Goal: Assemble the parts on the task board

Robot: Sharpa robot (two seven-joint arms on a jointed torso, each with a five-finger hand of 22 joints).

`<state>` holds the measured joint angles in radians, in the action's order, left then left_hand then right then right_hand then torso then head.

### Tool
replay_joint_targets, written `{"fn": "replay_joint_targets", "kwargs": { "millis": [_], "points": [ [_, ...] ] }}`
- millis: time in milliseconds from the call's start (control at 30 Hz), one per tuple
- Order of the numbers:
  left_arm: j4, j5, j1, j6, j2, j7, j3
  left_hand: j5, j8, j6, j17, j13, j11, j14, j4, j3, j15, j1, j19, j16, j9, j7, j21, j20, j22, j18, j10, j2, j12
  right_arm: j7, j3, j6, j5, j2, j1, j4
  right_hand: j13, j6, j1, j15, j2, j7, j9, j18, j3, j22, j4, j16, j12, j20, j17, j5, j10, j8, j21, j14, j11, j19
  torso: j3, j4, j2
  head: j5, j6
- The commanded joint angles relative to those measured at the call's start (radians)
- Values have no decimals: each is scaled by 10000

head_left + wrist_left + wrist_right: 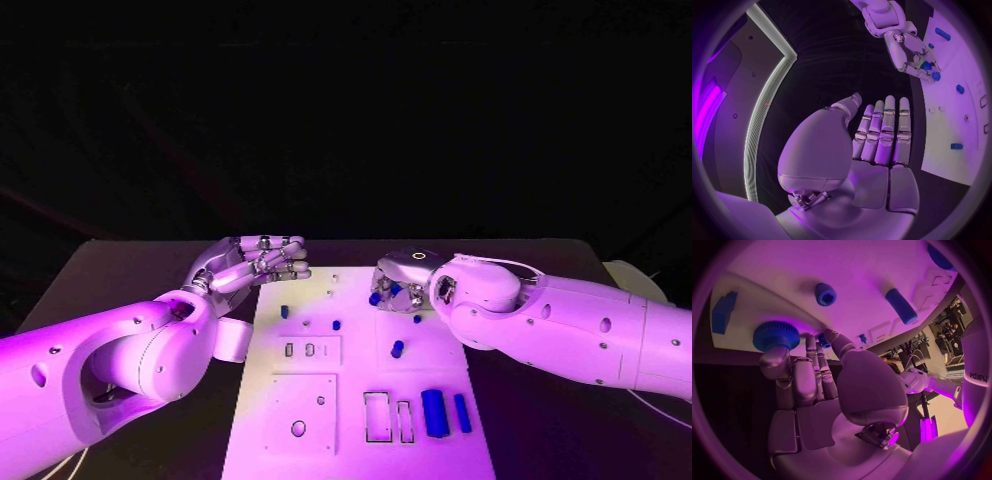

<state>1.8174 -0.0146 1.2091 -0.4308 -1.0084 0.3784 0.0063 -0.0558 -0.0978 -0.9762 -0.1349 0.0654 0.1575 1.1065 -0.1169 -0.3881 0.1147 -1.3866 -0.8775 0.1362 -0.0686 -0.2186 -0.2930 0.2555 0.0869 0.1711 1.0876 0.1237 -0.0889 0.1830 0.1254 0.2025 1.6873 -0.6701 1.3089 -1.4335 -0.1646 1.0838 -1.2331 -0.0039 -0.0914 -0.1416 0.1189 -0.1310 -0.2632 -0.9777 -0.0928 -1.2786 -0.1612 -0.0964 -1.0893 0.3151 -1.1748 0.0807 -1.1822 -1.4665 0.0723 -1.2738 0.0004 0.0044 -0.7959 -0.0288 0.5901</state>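
1. I see the task board (361,400) lying mid-counter (130,270).
2. My left hand (260,262) sits beside its far left corner.
3. My right hand (401,283) is over its far end (fingers among the parts (397,349)).

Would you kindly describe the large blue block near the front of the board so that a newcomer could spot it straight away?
Start at the white task board in the middle of the black table and go to its near edge, on the robot's right side. There, past two empty rectangular slots, lies the wide blue block. It is broader than the slim blue bar just to its right.
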Motion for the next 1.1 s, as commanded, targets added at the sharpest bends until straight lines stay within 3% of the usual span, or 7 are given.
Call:
{"fn": "replay_joint_targets", "kwargs": {
  "millis": [33,1100],
  "points": [
    [12,18,20,208,1,14,9,-34,32,-8,-15,8,74,-25,15,-20,60,8,26,-23,5,-61,36,42,-8,130,3,-17,44,37,16,51,95,-13,-22,-44,-14,-71,25,-21,-117,-46,-14,180,7,48,72,-7,-66,-27,88,-62,-72,-62,19,-250,24,87,1,1,-19,-4,-31],
    [-14,18,23,209,-35,-21,9,-36,56,6,-24,8,86,-32,51,-48,68,-27,29,-53,5,-77,46,46,-20,131,-10,-28,77,-74,13,150,-9,-21,-20,-158,-81,-338,277,24,-503,-86,-45,141,343,133,393,103,-101,-82,332,-77,4,-146,129,-154,71,270,12,10,-71,-22,-73]
  ]
}}
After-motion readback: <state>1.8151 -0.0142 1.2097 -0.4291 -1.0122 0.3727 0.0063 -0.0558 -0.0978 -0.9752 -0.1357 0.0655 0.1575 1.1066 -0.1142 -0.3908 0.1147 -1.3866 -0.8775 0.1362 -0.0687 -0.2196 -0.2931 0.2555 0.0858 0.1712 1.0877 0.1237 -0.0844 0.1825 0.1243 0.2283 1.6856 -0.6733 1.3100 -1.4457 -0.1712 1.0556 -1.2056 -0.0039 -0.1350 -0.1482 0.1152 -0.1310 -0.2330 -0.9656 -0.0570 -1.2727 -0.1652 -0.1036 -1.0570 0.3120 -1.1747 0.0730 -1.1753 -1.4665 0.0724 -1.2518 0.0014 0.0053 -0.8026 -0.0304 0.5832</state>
